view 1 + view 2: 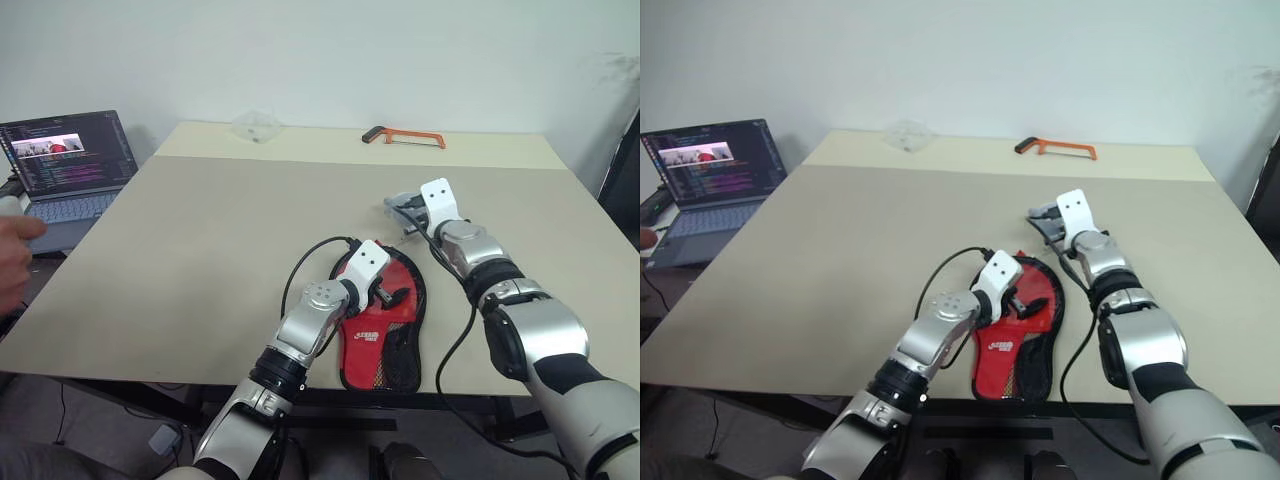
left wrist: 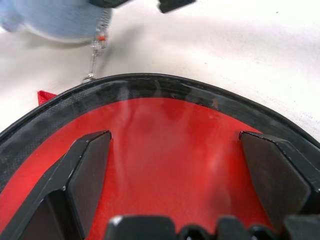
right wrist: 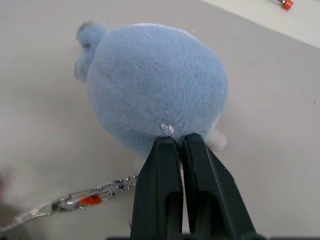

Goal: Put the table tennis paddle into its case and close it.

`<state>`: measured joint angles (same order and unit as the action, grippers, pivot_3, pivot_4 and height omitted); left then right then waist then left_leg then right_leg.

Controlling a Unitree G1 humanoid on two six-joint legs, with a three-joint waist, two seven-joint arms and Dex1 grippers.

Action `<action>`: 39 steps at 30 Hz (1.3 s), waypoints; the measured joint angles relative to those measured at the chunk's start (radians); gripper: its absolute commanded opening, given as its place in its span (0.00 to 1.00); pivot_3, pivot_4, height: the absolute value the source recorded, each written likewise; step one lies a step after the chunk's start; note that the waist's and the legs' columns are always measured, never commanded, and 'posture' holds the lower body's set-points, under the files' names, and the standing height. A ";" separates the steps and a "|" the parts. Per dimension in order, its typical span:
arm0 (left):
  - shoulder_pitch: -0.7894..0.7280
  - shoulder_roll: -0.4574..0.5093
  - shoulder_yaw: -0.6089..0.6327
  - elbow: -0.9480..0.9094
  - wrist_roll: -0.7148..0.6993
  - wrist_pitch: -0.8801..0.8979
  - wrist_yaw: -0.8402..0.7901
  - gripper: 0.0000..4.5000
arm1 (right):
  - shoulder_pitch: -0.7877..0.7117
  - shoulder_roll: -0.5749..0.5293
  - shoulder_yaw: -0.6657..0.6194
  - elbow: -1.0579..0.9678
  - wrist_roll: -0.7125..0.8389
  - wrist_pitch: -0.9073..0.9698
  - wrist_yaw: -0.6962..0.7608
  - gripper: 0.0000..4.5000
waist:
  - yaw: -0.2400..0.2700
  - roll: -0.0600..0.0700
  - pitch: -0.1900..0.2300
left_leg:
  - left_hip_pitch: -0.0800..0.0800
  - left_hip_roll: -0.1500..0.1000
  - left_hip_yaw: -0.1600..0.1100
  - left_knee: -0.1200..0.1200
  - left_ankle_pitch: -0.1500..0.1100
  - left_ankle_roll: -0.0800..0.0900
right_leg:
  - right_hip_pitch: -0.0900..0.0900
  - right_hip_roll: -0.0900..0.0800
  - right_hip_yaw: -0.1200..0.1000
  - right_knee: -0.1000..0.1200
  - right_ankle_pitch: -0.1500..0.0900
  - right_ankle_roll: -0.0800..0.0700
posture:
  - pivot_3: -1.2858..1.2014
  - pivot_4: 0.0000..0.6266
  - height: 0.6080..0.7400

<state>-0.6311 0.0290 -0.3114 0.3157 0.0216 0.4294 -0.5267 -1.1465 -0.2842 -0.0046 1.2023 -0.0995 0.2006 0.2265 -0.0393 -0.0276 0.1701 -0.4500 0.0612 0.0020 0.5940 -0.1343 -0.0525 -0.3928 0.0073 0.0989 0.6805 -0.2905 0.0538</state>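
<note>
case (image 1: 381, 325) lies red face up at table (image 1: 200, 250) near edge, closure state unclear, paddle can't tell if inside; left gripper (image 1: 388, 296) spread wide over it, right gripper (image 3: 181, 142) pressed together, tips at blue plush charm (image 3: 155, 85) beyond case.

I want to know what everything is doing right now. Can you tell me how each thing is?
case: flat on the table, red face up.
left gripper: open, over the case's red face.
right gripper: shut, tips against the blue plush pouch.
blue plush pouch: held in the right gripper's tips, chain trailing.
laptop: open, screen lit.
orange hacksaw: lying flat at the far edge.
</note>
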 measured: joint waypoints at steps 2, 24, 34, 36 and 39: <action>-0.004 0.000 -0.003 0.006 0.000 -0.001 -0.007 1.00 | 0.038 -0.028 0.018 -0.065 0.000 0.028 0.043 0.01 | 0.004 0.000 0.000 | 0.000 0.000 0.000 0.000 0.000 0.000 | 0.000 0.000 0.000 0.000 0.000 0.000 | 0.52 0.24 1.00; -0.033 0.004 -0.012 0.063 0.001 -0.027 -0.035 1.00 | 0.439 -0.515 0.195 -1.055 0.039 0.475 0.699 0.01 | 0.013 0.003 -0.001 | 0.002 -0.001 0.000 0.002 0.000 0.000 | 0.003 -0.002 -0.001 -0.002 -0.003 0.006 | 0.52 0.24 1.00; -0.045 0.006 -0.017 0.082 0.005 -0.040 -0.041 1.00 | 0.564 -0.688 0.243 -1.267 0.079 0.445 0.931 0.01 | 0.012 0.003 -0.001 | 0.002 -0.002 -0.001 0.002 0.000 0.000 | 0.004 -0.003 -0.001 -0.002 -0.003 0.006 | 0.52 0.24 1.00; -0.045 0.006 -0.018 0.084 0.007 -0.042 -0.042 1.00 | 0.586 -0.702 0.243 -1.292 0.085 0.432 0.960 0.01 | 0.012 0.003 -0.001 | 0.002 -0.002 -0.001 0.002 0.000 0.000 | 0.004 -0.002 -0.001 -0.002 -0.003 0.006 | 0.52 0.24 1.00; -0.046 0.006 -0.018 0.086 0.011 -0.043 -0.044 1.00 | 0.631 -0.746 0.242 -1.347 0.117 0.406 1.022 0.01 | 0.012 0.003 -0.001 | 0.002 -0.002 -0.001 0.002 0.000 0.000 | 0.004 -0.003 -0.001 -0.002 -0.004 0.006 | 0.52 0.24 1.00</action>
<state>-0.6772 0.0347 -0.3298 0.4014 0.0324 0.3863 -0.5708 -0.5159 -1.0297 0.2374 -0.1449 0.0172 0.6069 1.2484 -0.0275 -0.0251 0.1689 -0.4475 0.0593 0.0014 0.5963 -0.1345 -0.0528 -0.3891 0.0048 0.0978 0.6782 -0.2940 0.0598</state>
